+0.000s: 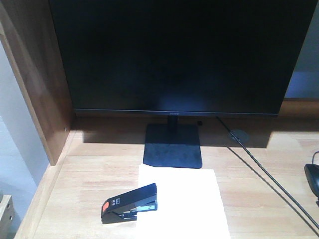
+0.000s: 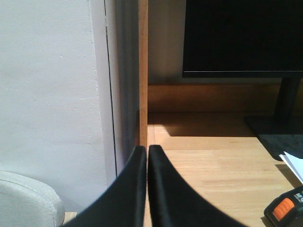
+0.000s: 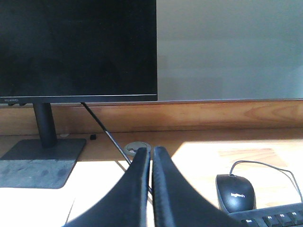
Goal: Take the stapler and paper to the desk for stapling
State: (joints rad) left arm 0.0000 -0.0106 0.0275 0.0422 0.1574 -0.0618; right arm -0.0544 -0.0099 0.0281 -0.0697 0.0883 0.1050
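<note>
Stapler (image 1: 128, 204) sits on desk (image 1: 259, 199), nose over left edge of paper (image 1: 182, 201), in front of monitor (image 1: 174, 55). Left gripper (image 2: 147, 156) pinched tight, holds nothing. Right gripper (image 3: 151, 158) same. Risk: push on stapler slides thin paper, staple lands crooked.

Bare desk (image 1: 89, 169) lies left of the stapler (image 1: 129, 203) and paper (image 1: 192, 199), hemmed by the side panel (image 1: 35, 74), monitor base (image 1: 172, 145) behind, cable (image 1: 269, 186) and mouse (image 3: 235, 192) rightward.
</note>
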